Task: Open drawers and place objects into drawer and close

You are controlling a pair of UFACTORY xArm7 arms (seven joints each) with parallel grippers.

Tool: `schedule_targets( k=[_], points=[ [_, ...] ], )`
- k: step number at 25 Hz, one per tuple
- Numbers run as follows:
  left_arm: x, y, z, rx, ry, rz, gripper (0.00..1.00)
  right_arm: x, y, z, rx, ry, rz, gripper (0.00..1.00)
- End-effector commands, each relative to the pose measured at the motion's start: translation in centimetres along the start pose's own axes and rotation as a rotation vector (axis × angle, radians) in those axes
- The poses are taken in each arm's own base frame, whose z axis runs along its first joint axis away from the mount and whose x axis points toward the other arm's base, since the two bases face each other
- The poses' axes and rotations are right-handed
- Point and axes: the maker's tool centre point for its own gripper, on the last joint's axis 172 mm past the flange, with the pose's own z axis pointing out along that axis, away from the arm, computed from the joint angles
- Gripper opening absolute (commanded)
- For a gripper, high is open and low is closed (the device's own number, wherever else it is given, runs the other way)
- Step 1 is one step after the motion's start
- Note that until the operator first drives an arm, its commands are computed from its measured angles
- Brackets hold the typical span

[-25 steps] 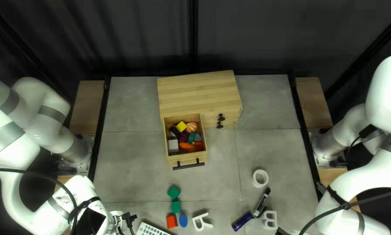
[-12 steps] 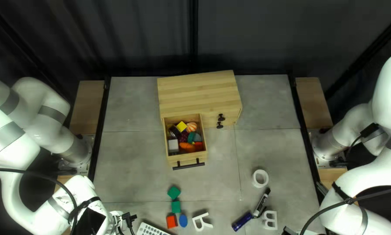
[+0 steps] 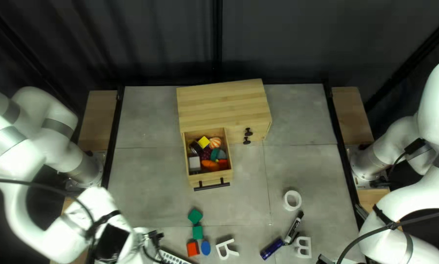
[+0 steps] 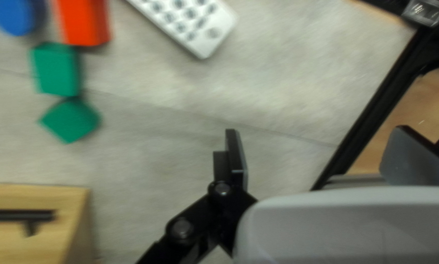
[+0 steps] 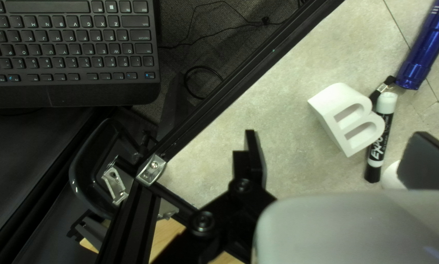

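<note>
Left gripper (image 3: 157,239) near the remote (image 4: 204,45), jaws wide; right gripper (image 3: 323,260) near the worktop (image 5: 288,88) edge, jaws wide too; lettering on the dry-erase marker (image 5: 387,120) beside white letter B (image 5: 334,100); drawer (image 3: 209,180) open, toys (image 3: 210,164) inside

The cabinet (image 3: 222,105) and its drawer (image 3: 210,178) look like pale wood, smooth and visibly grained, with a dark handle (image 3: 212,186), while the tabletop (image 3: 146,181) is matt grey, mottled like stone or cement, and the curtain (image 3: 156,44) is dull dark cloth. The blue flashlight (image 5: 424,46) has a glossy metallic finish, the white letter block (image 5: 334,105) is smooth and matt, and the keyboard (image 5: 82,94) looks like matt black plastic. Shiny bare metal shows on the corner bracket (image 5: 152,169)
</note>
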Motion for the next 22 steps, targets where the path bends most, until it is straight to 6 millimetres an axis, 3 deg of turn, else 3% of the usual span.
schedule_targets(
  k=[1,6,17,19,22],
  points=[
    [0.9,-2.1,-0.3,0.035,-0.013,0.176,1.00,0.0,0.0,0.0,0.000,0.000,0.000,1.00],
    [-0.1,-3.8,-1.5,0.096,-0.027,0.398,1.00,0.0,0.0,0.0,0.000,0.000,0.000,1.00],
    [0.1,-4.0,-1.7,0.089,-0.005,0.391,1.00,0.0,0.0,0.0,0.000,0.000,0.000,1.00],
    [1.0,-5.4,-1.0,0.045,0.005,0.400,1.00,0.0,0.0,0.0,0.000,0.000,0.000,1.00],
    [0.9,-7.0,0.4,0.019,-0.008,0.405,1.00,0.0,0.0,0.0,0.000,0.000,0.000,1.00]
  ],
)
